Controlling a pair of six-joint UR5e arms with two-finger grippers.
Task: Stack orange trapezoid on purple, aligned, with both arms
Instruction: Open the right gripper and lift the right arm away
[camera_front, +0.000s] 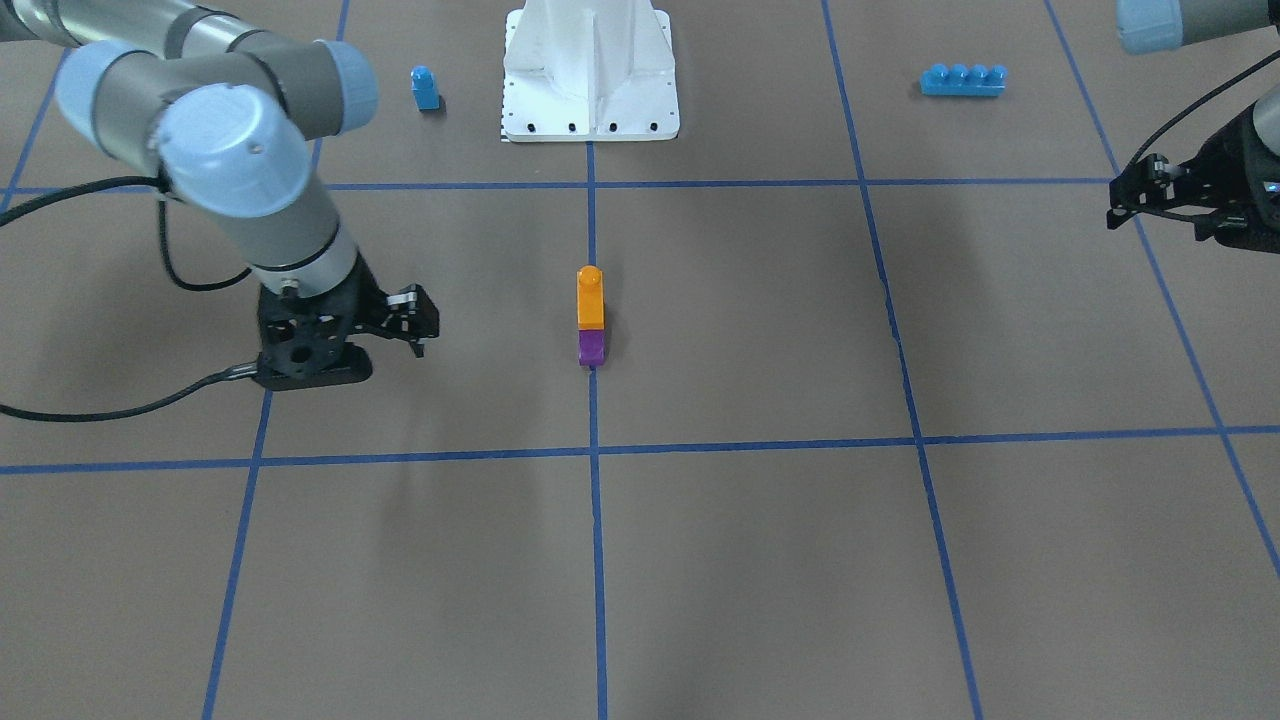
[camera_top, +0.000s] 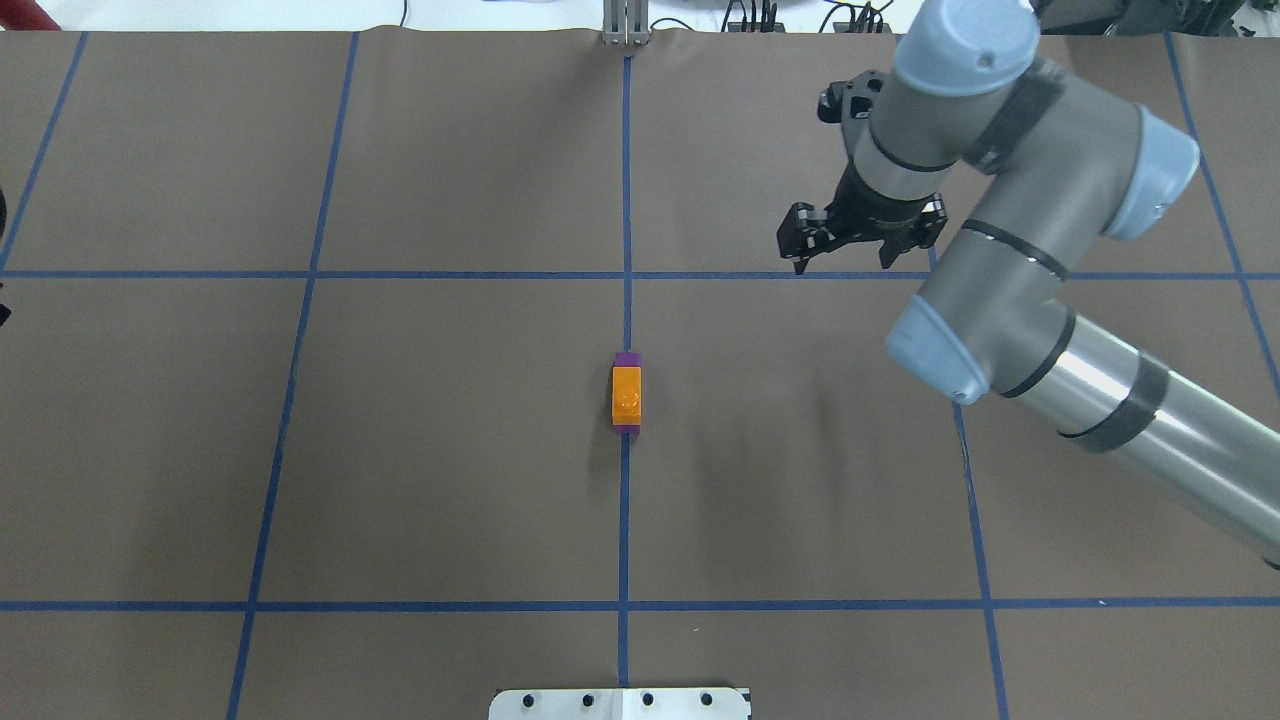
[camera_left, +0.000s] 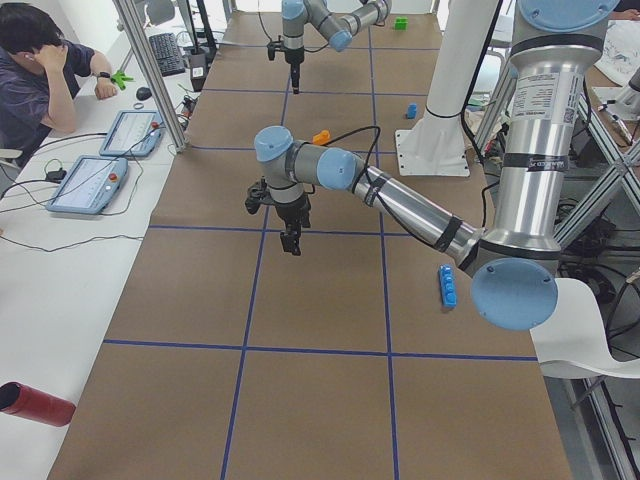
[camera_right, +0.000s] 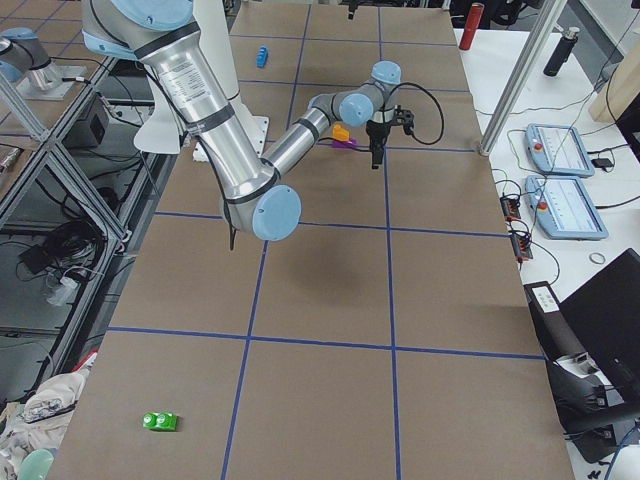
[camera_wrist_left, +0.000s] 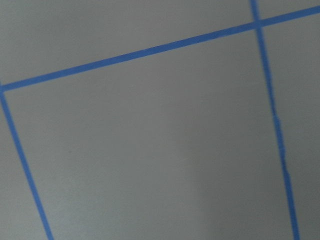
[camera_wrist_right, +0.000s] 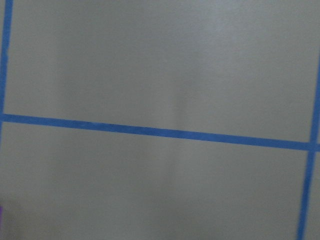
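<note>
I read this as the closing step: the orange (camera_front: 590, 300) already sits on the purple (camera_front: 592, 347), stud up, and neither arm is touching it. The right pincer (camera_top: 843, 262) hangs released and empty above the table. The stack is well apart from it, off to its left and nearer the robot's base. The left pincer (camera_front: 1125, 200) shows only at the edge of the front view and small in the side view, but it is released. The stack lies far off to its right. From overhead, the orange covers the purple almost fully, with thin purple slivers at both ends, and from the front the long sides look flush, so I judge the alignment good. Both wrist cameras show only table and tape lines (camera_wrist_left: 150, 50), save for a sliver of the purple at the left edge of the right one. The next move, as I see it, needs no grasp. I would keep both pincers wide of the stack, lift clear, and park the arms without nudging it.
</note>
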